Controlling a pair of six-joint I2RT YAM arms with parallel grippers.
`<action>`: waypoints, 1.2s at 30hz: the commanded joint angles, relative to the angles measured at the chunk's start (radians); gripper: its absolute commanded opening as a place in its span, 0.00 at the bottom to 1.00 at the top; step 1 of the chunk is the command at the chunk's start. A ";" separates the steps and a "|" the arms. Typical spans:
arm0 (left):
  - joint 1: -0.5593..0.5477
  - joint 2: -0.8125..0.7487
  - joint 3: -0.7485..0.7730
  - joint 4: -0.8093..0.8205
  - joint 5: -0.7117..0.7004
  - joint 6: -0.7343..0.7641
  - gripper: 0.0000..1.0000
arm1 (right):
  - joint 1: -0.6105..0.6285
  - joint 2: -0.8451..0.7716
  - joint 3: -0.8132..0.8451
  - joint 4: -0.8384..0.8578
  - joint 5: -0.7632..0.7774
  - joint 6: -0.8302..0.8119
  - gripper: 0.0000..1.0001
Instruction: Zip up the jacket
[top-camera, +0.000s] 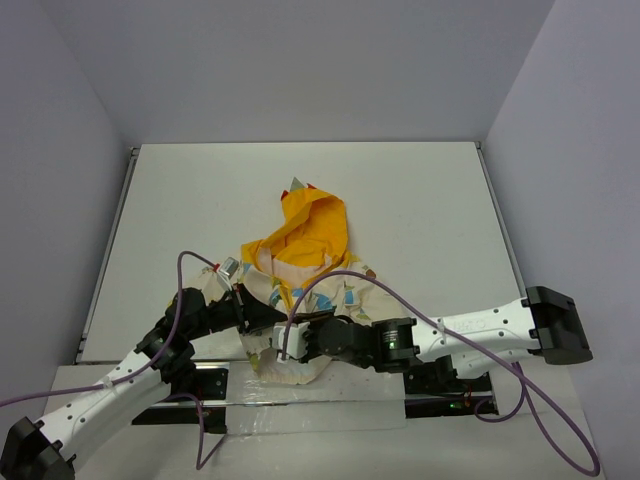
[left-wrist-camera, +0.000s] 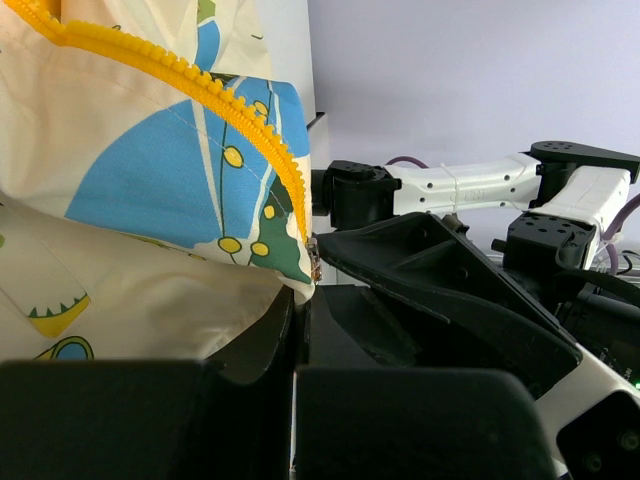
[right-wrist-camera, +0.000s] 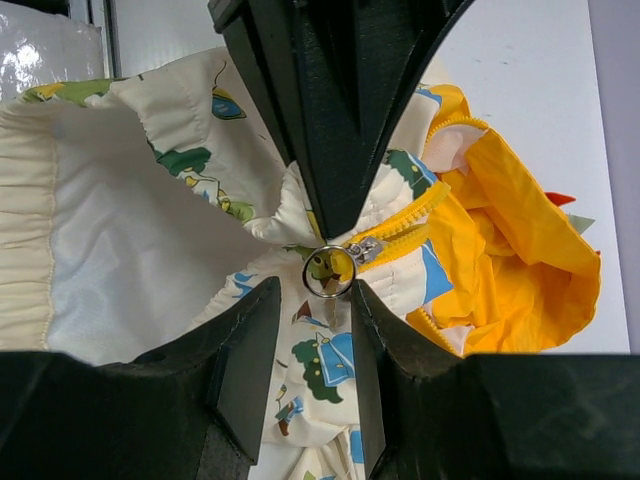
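Jacket: the cream jacket (top-camera: 300, 300) with cartoon prints lies rumpled at the near middle of the table (top-camera: 420, 200), between the two arms.
Hood: the yellow-orange hood (top-camera: 312, 228) spreads out toward the far side, with small red bits at its tip.
Zipper teeth: a row of yellow zipper teeth (left-wrist-camera: 205, 88) runs along the fabric edge down to the point where the left fingers meet.
Ring pull: a metal ring pull (right-wrist-camera: 329, 272) hangs at the near end of the yellow zipper, close to the hem.
Left gripper: the left gripper (left-wrist-camera: 300, 310) is closed tight, pinching a fold of the jacket's lower edge right at the bottom of the zipper.
Right gripper: the right gripper (right-wrist-camera: 315, 290) has its jaws partly apart. The ring pull sits between the fingertips, not clamped. Whether one finger touches it cannot be told.
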 joint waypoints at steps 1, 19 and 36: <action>-0.003 0.008 0.049 0.021 0.010 0.008 0.00 | 0.013 0.021 0.033 0.049 0.039 -0.016 0.42; -0.004 0.028 0.048 0.034 0.024 0.021 0.00 | 0.014 0.021 0.057 0.064 0.056 -0.001 0.17; -0.003 0.030 0.043 0.041 0.034 0.026 0.00 | 0.014 0.025 0.065 0.076 0.099 0.018 0.00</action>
